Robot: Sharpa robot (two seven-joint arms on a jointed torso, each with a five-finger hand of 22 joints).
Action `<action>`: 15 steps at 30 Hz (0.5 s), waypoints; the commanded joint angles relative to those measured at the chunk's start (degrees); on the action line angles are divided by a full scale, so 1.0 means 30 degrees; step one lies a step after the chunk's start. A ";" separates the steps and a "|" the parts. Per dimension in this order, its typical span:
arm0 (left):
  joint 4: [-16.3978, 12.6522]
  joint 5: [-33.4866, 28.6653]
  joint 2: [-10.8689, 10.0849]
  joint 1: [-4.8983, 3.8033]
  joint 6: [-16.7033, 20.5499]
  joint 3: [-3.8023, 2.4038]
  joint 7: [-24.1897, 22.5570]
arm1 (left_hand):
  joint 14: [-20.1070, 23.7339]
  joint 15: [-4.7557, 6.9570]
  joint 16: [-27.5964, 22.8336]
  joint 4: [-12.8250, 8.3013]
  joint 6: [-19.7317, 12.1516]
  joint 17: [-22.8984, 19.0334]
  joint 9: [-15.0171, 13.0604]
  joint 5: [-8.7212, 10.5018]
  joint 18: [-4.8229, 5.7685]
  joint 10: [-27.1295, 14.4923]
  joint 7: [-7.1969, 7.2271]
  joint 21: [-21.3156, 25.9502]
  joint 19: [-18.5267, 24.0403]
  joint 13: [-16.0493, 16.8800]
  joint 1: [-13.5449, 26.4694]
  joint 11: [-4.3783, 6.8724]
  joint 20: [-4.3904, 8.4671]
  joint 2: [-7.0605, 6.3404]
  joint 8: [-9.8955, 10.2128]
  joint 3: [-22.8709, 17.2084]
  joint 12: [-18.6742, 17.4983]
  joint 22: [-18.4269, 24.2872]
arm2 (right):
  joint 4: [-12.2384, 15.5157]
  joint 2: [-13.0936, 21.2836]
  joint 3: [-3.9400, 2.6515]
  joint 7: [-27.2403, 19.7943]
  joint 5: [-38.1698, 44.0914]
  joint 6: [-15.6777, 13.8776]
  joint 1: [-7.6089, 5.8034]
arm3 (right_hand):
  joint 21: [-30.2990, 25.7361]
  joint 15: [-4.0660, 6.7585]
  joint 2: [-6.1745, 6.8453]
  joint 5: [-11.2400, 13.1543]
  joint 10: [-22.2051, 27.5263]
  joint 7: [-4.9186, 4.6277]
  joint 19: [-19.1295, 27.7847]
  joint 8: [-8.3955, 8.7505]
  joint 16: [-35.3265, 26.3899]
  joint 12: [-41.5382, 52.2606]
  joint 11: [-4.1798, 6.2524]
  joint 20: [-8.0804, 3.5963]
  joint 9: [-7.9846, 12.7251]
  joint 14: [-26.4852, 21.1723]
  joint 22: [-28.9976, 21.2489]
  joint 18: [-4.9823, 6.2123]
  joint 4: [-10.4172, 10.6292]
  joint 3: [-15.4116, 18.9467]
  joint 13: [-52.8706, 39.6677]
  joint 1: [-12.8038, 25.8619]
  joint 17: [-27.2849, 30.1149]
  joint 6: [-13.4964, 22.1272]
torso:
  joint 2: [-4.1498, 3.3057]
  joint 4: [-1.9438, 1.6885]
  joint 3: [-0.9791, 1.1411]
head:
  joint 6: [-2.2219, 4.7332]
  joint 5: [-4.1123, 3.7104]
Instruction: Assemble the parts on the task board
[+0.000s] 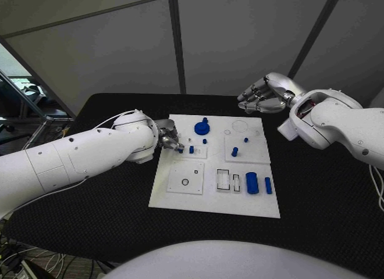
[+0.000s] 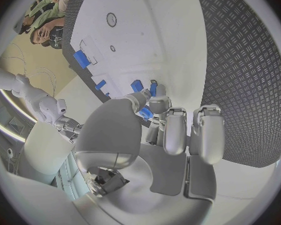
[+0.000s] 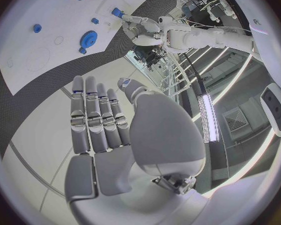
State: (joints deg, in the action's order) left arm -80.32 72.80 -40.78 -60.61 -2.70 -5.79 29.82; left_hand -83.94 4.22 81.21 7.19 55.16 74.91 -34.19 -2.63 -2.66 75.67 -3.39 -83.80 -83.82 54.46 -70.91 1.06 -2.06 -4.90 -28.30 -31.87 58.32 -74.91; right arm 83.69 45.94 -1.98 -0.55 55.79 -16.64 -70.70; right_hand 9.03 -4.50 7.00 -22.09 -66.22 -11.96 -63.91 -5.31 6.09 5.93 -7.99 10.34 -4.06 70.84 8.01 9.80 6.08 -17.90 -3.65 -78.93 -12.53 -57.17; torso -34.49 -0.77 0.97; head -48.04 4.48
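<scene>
Head view: task board [image 1: 216, 200] mid-table; left hand [image 1: 169, 139] at its left edge, right hand [image 1: 262, 96] raised beyond the far corner.
Left wrist view: left hand fingertips pinch a small blue part [image 2: 145, 113] over the board.
Right wrist view: right hand flat, fingers together, empty; blue gear [image 3: 88, 37] on the board.

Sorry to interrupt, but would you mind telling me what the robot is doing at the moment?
It is assembling small blue parts on the white task board. The left hand is at the board's left edge, pinching a small blue part. The right hand hovers open beyond the far edge, holding nothing. A blue gear and a blue cylinder sit on the board.
</scene>
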 commanded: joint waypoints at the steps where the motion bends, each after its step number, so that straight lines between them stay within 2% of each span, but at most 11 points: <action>1: 0.0001 0.0097 0.0048 0.0072 -0.0610 0.0064 0.0290 | -0.1283 0.0130 0.0121 -0.2152 -0.0035 0.2546 -0.0013 -0.0094 0.0324 0.0075 0.0103 -0.0013 -0.0977 -0.0017 -0.0043 0.0077 0.0130 0.0169 -0.0054 -0.2245 -0.0102 -0.3539 | -0.0004 -0.0035 -0.0012 -0.0162 0.0048 0.0145 -0.0042 | -0.0086 -0.0029 -0.0114 -0.0108 0.0011 0.0107 -0.0127 -0.0094 -0.0113 0.0069 0.0075 0.0058 -0.0013 0.0091 -0.0017 0.0193 0.0053 -0.0056 0.0025 0.0027 0.0017 0.0006 | 0.0011 -0.0004 0.0000 | 0.0008 0.0014; 10: 0.0031 0.0099 0.0081 0.0070 -0.0650 0.0062 0.0300 | -0.1284 0.0130 0.0122 -0.2171 -0.0037 0.2547 -0.0026 -0.0097 0.0324 0.0078 0.0105 -0.0015 -0.0978 -0.0024 -0.0035 0.0079 0.0130 0.0154 -0.0069 -0.2287 -0.0105 -0.3542 | -0.0030 -0.0058 -0.0012 -0.0169 0.0048 0.0149 -0.0041 | -0.0086 -0.0029 -0.0114 -0.0108 0.0011 0.0107 -0.0127 -0.0094 -0.0113 0.0069 0.0075 0.0058 -0.0013 0.0091 -0.0017 0.0193 0.0053 -0.0056 0.0025 0.0027 0.0017 0.0006 | 0.0003 0.0027 0.0011 | -0.0024 0.0019; 15: -0.0038 0.0099 0.0034 0.0069 -0.0888 0.0060 0.0294 | -0.1284 0.0133 0.0124 -0.2204 -0.0036 0.2548 -0.0052 -0.0103 0.0335 0.0097 0.0107 -0.0051 -0.0999 -0.0014 -0.0019 0.0082 0.0130 0.0128 -0.0100 -0.2357 -0.0089 -0.3571 | -0.0042 -0.0050 -0.0011 -0.0161 0.0048 0.0155 -0.0041 | -0.0086 -0.0029 -0.0114 -0.0108 0.0011 0.0107 -0.0127 -0.0094 -0.0113 0.0069 0.0075 0.0058 -0.0013 0.0091 -0.0017 0.0193 0.0053 -0.0056 0.0025 0.0027 0.0017 0.0006 | -0.0002 0.0005 0.0006 | -0.0024 -0.0018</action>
State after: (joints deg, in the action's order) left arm -80.34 72.94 -40.72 -60.65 -3.27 -5.82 29.86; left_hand -83.96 4.19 81.21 7.18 55.16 74.91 -34.33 -2.54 -2.67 75.89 -3.39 -83.80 -83.82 54.47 -70.78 1.09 -2.06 -5.03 -28.29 -31.88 58.32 -74.91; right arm 83.55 45.80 -1.97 -0.55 55.80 -16.46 -70.70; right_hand 9.04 -4.50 7.00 -22.09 -66.22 -11.96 -63.91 -5.31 6.10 5.93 -7.99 10.34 -4.06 70.84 8.02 9.80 6.08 -17.89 -3.65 -78.93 -12.54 -57.17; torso -34.47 -0.74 0.99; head -48.11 4.50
